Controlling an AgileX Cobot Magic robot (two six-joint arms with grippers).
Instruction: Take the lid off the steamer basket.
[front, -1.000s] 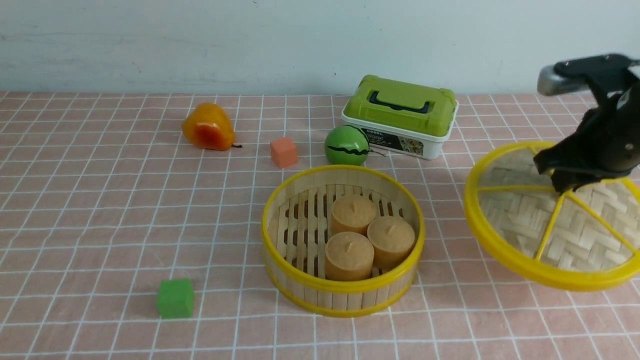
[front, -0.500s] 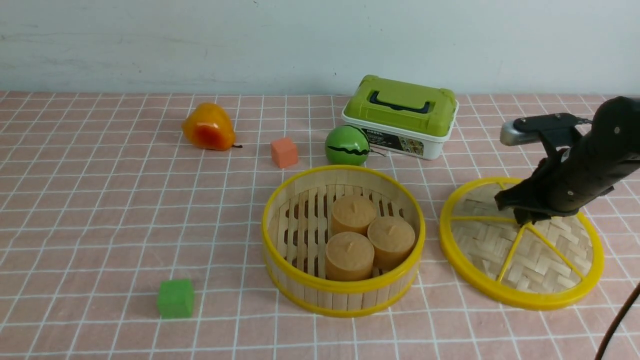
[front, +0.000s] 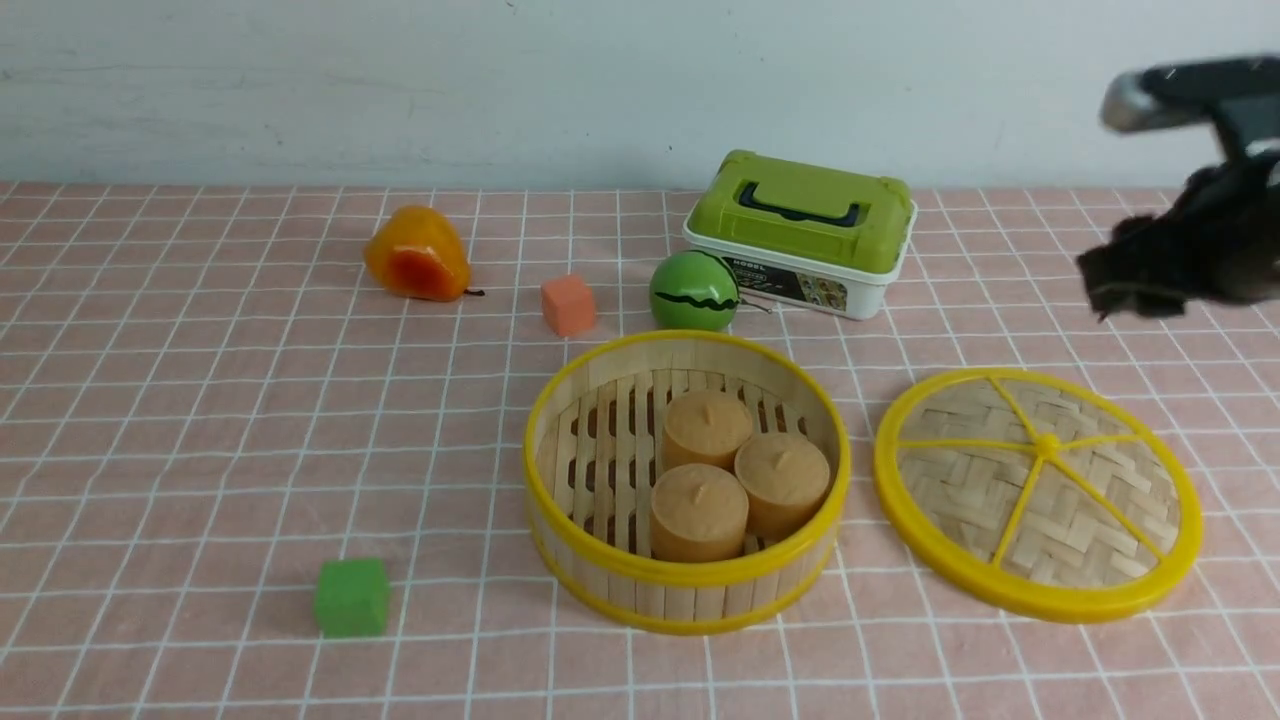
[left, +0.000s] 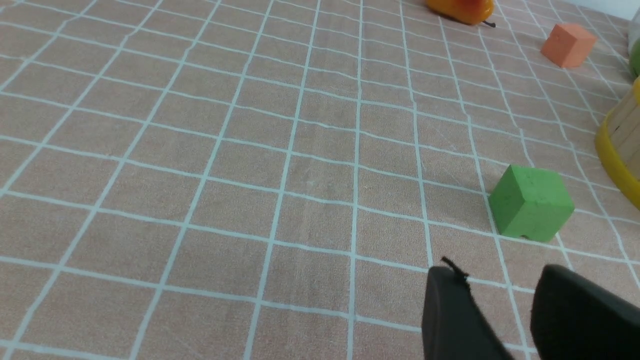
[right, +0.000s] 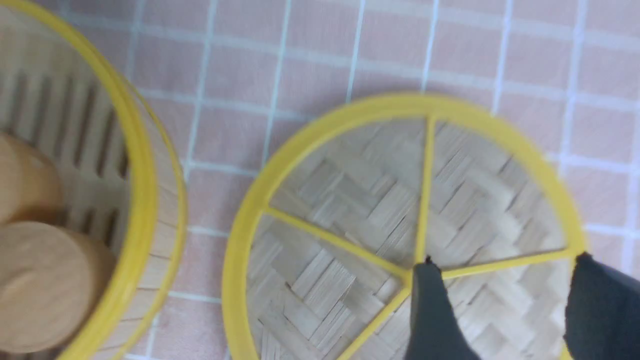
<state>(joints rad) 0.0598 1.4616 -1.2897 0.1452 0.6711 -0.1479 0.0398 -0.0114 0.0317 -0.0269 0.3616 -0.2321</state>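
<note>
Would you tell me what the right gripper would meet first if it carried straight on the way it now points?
Probably the lid: the open right gripper points down at its woven face; depth is unclear.

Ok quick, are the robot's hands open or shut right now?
Left gripper: open, empty.
Right gripper: open, empty, above the lid.
</note>
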